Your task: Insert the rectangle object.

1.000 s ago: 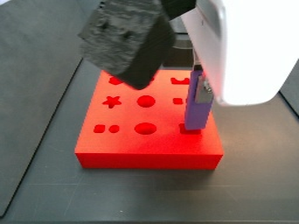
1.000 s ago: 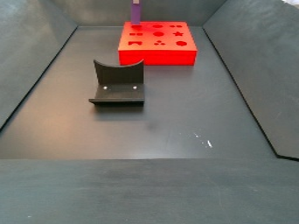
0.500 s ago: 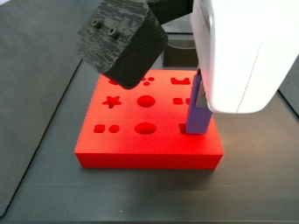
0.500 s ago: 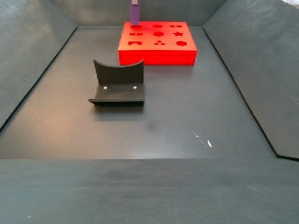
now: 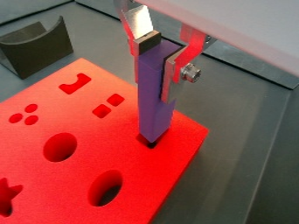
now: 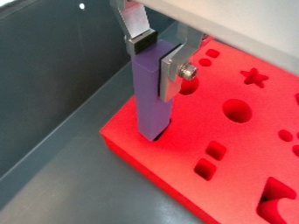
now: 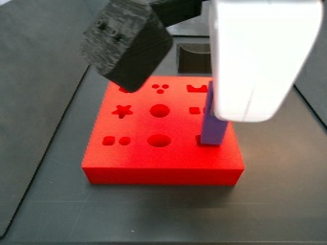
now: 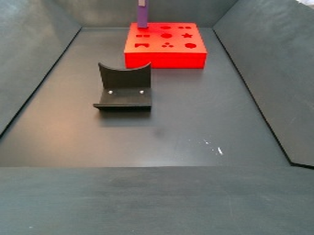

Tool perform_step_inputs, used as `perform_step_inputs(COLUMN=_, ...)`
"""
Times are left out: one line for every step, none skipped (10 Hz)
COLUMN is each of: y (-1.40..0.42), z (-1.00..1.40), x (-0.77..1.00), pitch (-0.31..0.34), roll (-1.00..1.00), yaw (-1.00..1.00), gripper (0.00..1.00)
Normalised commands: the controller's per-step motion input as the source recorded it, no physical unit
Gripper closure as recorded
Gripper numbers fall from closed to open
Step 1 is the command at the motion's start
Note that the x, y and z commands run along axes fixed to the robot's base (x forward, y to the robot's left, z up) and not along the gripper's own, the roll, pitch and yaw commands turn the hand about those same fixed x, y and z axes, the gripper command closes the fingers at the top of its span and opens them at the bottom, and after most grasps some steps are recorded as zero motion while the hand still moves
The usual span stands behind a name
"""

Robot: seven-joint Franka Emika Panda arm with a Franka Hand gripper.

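The rectangle object, a slim purple bar (image 5: 155,96), stands upright with its lower end just over a hole near the corner of the red block (image 5: 70,131). It shows the same way in the other wrist view (image 6: 152,101) over the red block (image 6: 233,166). My gripper (image 5: 162,54) (image 6: 158,54) is right above the block, its silver fingers (image 5: 176,70) shut on the bar's upper end. In both side views the bar (image 7: 215,129) (image 8: 142,13) is upright over the block (image 7: 160,158) (image 8: 166,50); the white arm hides the fingers.
A dark grey curved holder (image 8: 123,87) stands on the dark floor in front of the block, also seen in a wrist view (image 5: 33,48). The block has several other shaped holes. Grey walls (image 8: 37,83) enclose the floor. A dark blocky arm part (image 7: 128,48) hangs over the block.
The white arm body now covers more of the bar's upper part in the side view. The bar's foot stays at the same spot over the block.
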Motion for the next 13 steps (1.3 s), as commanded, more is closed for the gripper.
perform_step_inputs(y=0.00, z=-0.03, x=-0.06, pitch=0.000, roll=-0.03, yaw=0.00, gripper=1.00)
perform_step_inputs(y=0.00, z=-0.02, x=0.00, pitch=0.000, roll=0.00, yaw=0.07, gripper=1.00)
perform_step_inputs(y=0.00, z=-0.07, x=0.01, pitch=0.000, roll=0.00, yaw=0.08, gripper=1.00)
perform_step_inputs(y=0.00, z=-0.11, x=0.00, pitch=0.000, roll=0.00, yaw=0.10, gripper=1.00)
perform_step_inputs(y=-0.05, z=-0.11, x=0.00, pitch=0.000, roll=0.00, yaw=0.16, gripper=1.00)
perform_step_inputs(y=-0.10, z=-0.11, x=0.01, pitch=0.000, roll=0.00, yaw=0.18, gripper=1.00)
perform_step_inputs(y=-0.08, z=-0.15, x=0.03, pitch=0.000, roll=0.00, yaw=0.18, gripper=1.00)
perform_step_inputs(y=-0.15, z=-0.12, x=0.02, pitch=0.000, roll=0.00, yaw=0.19, gripper=1.00)
perform_step_inputs(y=-0.06, z=-0.13, x=0.06, pitch=0.003, roll=0.00, yaw=0.14, gripper=1.00)
perform_step_inputs(y=0.00, z=-0.19, x=0.10, pitch=0.010, roll=0.00, yaw=0.02, gripper=1.00)
perform_step_inputs(y=0.00, z=-0.25, x=0.12, pitch=0.019, roll=0.01, yaw=0.03, gripper=1.00)
perform_step_inputs(y=0.00, z=-0.42, x=0.38, pitch=0.066, roll=0.12, yaw=0.01, gripper=1.00)
perform_step_inputs(y=0.00, z=-0.49, x=0.44, pitch=0.111, roll=0.19, yaw=0.00, gripper=1.00)
